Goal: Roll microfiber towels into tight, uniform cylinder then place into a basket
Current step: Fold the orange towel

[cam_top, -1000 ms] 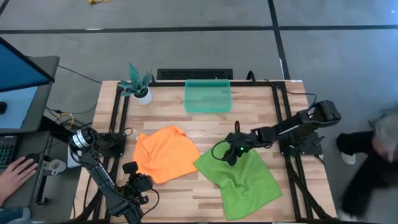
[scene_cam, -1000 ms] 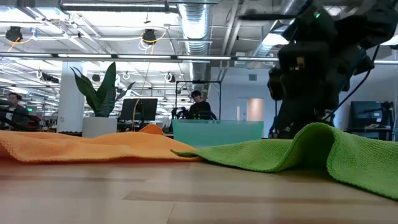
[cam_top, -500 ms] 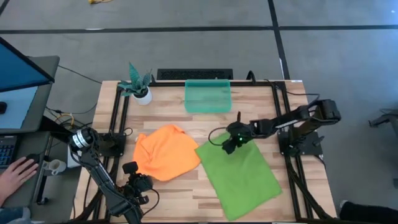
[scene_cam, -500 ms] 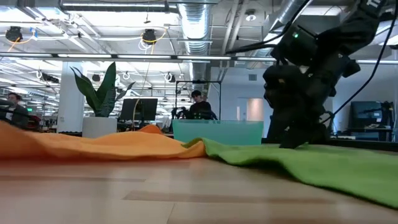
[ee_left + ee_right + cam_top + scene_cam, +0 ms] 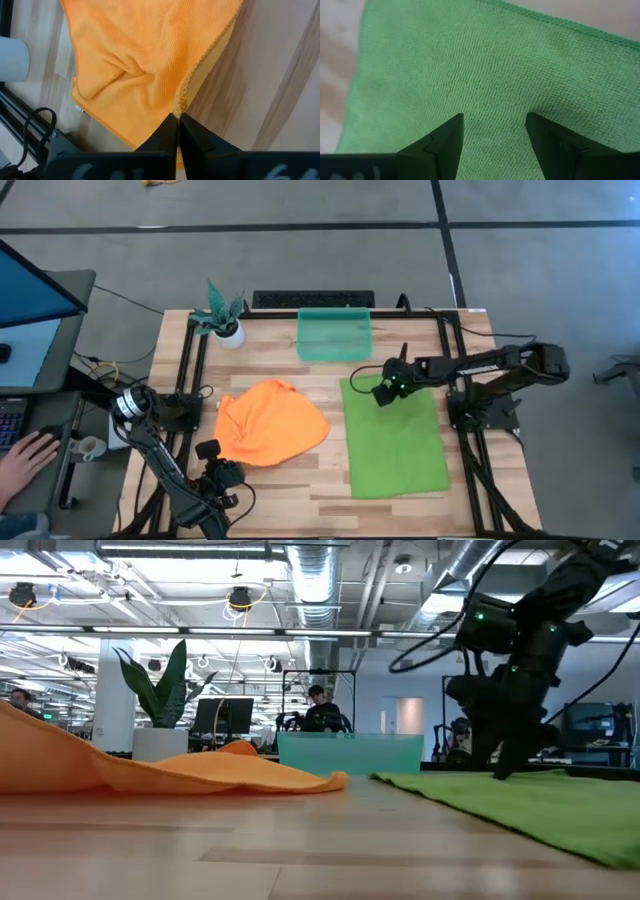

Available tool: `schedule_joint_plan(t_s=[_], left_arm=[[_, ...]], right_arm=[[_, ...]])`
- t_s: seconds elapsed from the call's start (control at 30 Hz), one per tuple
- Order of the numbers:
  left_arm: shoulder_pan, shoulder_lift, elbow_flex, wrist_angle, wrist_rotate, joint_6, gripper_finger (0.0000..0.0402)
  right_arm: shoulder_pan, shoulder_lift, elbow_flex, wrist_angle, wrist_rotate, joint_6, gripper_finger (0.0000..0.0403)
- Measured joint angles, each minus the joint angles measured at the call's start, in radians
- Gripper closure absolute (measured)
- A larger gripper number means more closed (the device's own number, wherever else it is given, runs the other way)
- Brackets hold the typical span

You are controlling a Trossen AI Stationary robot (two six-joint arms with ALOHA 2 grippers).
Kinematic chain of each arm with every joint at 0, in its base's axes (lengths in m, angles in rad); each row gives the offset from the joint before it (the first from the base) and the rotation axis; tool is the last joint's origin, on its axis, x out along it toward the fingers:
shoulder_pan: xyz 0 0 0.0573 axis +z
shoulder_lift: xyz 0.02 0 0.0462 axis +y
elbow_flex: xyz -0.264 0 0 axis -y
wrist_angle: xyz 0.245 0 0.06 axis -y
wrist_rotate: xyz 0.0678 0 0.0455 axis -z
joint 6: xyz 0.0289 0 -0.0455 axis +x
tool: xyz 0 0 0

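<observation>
In the left wrist view the crumpled orange microfiber towel (image 5: 150, 60) runs off the picture's edge, its far corners unseen; the flat bright green microfiber towel (image 5: 485, 75) overfills the right wrist view likewise; in the low view the shallow translucent teal plastic basket (image 5: 350, 752) shows only one wall, its inside hidden.

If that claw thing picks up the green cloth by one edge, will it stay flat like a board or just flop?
Probably flop. The green towel lies flat, following the table with no stiffness showing, and the orange towel beside it sits in soft folds. It looks thin and light, so it should drape from the right gripper, whose jaws stand open over its far edge. Its woven pile likely grips rather than slips.
</observation>
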Motion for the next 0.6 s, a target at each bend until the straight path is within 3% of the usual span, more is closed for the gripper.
schedule_joint_plan(t_s=[0.13, 0.37, 0.5, 0.6], left_arm=[[0.0, 0.0, 0.0, 0.0, 0.0, 0.0, 0.0401], [0.0, 0.0, 0.0, -0.001, 0.0, 0.0, 0.0401], [0.0, 0.0, 0.0, -0.001, 0.0, 0.0, 0.0401], [0.0, 0.0, 0.0, -0.001, 0.0, 0.0, 0.0401]], right_arm=[[-0.033, -0.023, 0.001, -0.078, 0.017, -0.025, 0.0159], [-0.007, -0.114, 0.0, -0.066, 0.016, -0.06, 0.0159], [0.07, -0.191, 0.0, 0.023, 0.031, -0.1, 0.0159], [0.184, -0.233, 0.0, 0.183, 0.04, -0.172, 0.0159]])
